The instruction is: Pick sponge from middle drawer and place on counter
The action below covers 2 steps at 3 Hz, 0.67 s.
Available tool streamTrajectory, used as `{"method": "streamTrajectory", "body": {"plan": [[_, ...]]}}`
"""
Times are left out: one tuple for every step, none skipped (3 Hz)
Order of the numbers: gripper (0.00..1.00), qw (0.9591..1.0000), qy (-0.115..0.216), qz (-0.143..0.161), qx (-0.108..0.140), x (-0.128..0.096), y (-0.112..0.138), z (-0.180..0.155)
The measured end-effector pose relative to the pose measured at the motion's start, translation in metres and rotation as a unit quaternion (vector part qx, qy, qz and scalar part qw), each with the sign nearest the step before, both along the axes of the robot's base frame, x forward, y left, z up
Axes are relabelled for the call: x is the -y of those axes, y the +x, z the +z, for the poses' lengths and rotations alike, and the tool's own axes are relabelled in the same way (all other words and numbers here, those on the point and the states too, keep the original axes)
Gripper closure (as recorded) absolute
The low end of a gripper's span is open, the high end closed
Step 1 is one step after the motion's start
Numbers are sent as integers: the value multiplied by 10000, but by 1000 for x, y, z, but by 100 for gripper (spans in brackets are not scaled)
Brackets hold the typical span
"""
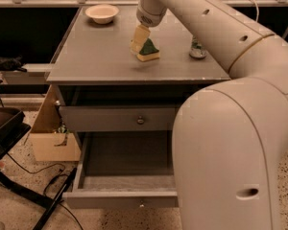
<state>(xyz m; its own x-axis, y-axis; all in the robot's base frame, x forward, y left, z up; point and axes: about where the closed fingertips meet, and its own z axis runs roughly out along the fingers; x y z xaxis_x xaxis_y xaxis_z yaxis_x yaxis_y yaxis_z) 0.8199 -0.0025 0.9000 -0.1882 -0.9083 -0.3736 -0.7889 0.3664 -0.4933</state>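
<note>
Open hand over one sponge [149, 51] on counter [96, 56]

No lettering, label, brand or number can be read anywhere, not on the can [198, 48] nor on the counter [101, 56]. The gripper [143, 42] sits low over the counter's middle, open above the sponge [149, 51].
</note>
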Motion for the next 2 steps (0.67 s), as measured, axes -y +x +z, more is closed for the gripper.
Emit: {"method": "streamTrajectory", "body": {"plan": [[0,9994,261,-23,231,4,-7,13],[0,9914,790,-228,1020,22,-46,77]]}}
